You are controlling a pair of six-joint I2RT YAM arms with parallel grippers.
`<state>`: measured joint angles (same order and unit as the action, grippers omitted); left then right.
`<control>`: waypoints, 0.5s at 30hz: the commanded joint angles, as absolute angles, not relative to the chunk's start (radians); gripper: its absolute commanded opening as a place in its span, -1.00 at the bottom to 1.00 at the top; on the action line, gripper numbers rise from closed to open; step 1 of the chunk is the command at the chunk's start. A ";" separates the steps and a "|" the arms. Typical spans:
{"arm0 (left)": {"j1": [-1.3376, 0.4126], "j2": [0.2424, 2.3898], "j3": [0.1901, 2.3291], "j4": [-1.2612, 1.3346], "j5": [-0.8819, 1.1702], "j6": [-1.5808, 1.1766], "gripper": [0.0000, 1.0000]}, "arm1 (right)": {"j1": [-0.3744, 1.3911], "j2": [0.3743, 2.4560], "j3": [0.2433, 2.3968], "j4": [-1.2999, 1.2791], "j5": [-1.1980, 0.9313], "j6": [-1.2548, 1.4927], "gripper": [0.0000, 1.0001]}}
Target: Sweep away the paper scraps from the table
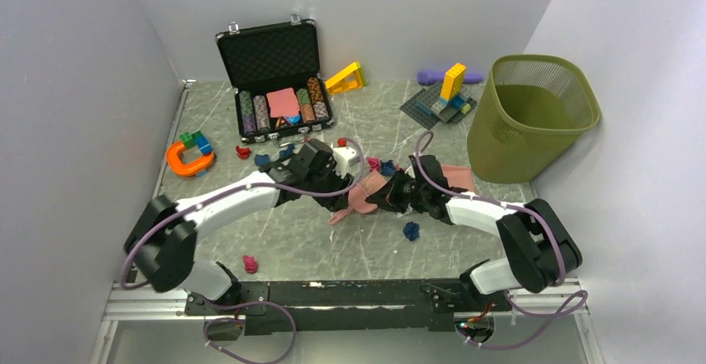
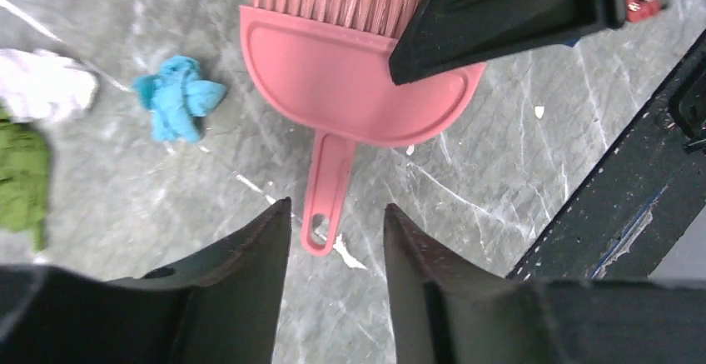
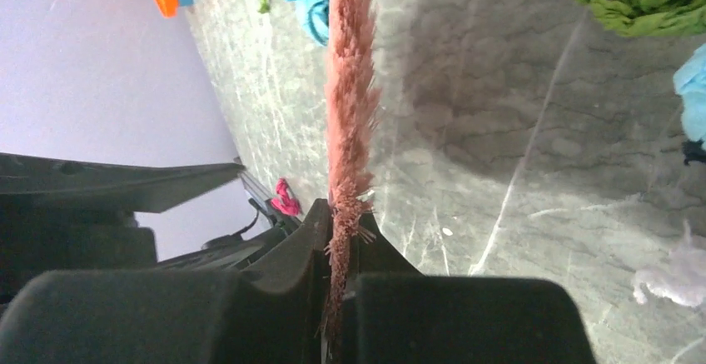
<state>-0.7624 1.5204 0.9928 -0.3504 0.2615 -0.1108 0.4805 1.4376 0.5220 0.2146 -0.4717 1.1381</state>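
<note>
The right tool [image 3: 337, 214] is clamped shut on the bristles [image 3: 350, 89] of the pink brush [image 2: 350, 89], which its own camera sees edge-on, running straight out ahead of it. The left tool [image 2: 337, 206] stands with its jaws apart and grips nothing.

What the next move turns on is the handle [image 2: 326, 185]. Its long axis points straight back at the left tool, and its looped end lies in the gap between that tool's fingertips, with the brush head further ahead. The left arm is therefore the nearer one for taking the handle, which I judge needs only a short advance and a close. Whether the handle end touches the table [image 2: 125, 239] I cannot tell.

The scraps lie loose on the table. A teal one [image 2: 179, 97] sits near the brush head, ahead and to the left of the left tool, with a white one [image 2: 46, 85] and a green one [image 2: 21, 172] further left. None has been swept yet.
</note>
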 commanded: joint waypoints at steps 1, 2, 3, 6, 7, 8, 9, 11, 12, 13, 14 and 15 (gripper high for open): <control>-0.756 1.342 0.945 -0.300 0.166 -0.153 0.06 | 0.481 1.334 0.514 0.196 -0.436 1.075 -1.00; -0.752 1.312 0.938 -0.305 0.149 -0.160 0.12 | 0.482 1.315 0.513 0.185 -0.428 1.061 -1.00; -0.746 1.287 0.932 -0.310 0.138 -0.171 0.20 | 0.482 1.299 0.515 0.167 -0.420 1.043 -1.00; -0.720 1.225 0.921 -0.317 0.121 -0.208 0.39 | 0.481 1.257 0.532 0.111 -0.392 0.983 -1.00; -0.704 1.209 0.916 -0.308 0.136 -0.221 0.44 | 0.482 1.242 0.538 0.094 -0.385 0.962 -1.00; -0.690 1.196 0.908 -0.291 0.166 -0.238 0.56 | 0.481 1.230 0.544 0.078 -0.380 0.942 -1.00; -0.673 1.186 0.896 -0.272 0.189 -0.257 0.72 | 0.482 1.215 0.551 0.067 -0.373 0.922 -1.00; -0.643 1.169 0.856 -0.208 0.237 -0.309 0.97 | 0.482 1.180 0.555 0.061 -0.364 0.887 -1.00; -0.627 1.162 0.833 -0.172 0.256 -0.341 0.99 | 0.481 1.159 0.554 0.061 -0.355 0.873 -1.00; -0.612 1.157 0.813 -0.141 0.276 -0.374 0.99 | 0.480 1.138 0.552 0.060 -0.345 0.858 -1.00; -0.597 1.152 0.794 -0.112 0.292 -0.406 0.99 | 0.481 1.119 0.550 0.060 -0.333 0.848 -1.00; -0.584 1.146 0.773 -0.091 0.286 -0.436 0.99 | 0.480 1.094 0.545 0.059 -0.317 0.838 -1.00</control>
